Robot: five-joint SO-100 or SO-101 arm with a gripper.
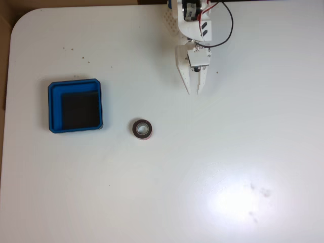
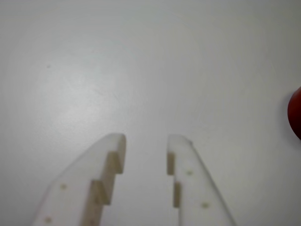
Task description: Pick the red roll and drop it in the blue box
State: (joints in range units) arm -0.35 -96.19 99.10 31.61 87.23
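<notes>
The pincer (image 1: pixel 194 91) hangs over the far part of the white worktop (image 1: pixel 202 192), its two pale fingers parted with bare surface between them in the wrist view — open and holding nothing. In the overhead view the red roll (image 1: pixel 142 129) lies flat on the worktop, nearer than the pincer and to its left, apart from it. The blue box (image 1: pixel 75 106) sits further left again, well apart from the roll, its black floor bare. In the wrist view only a sliver of red (image 2: pixel 295 112) shows at the right edge, so the roll is off the pincer's line, not between the fingers.

By my reading the task has barely begun: the reach to the roll is the step in hand, and grasp, carry and drop all remain.

Several things could go wrong from here. If the arm comes down without first swinging over the roll, the fingers will shut on nothing. The roll is small and round, with a smooth edge; a finger landing on its top face or clipping its side would likely push it away across the slick worktop rather than trap it. A shallow or off-centre pinch could let it tip and slip out during the carry. The box's rim is low — a release too early or from too high may bounce the roll out.
</notes>
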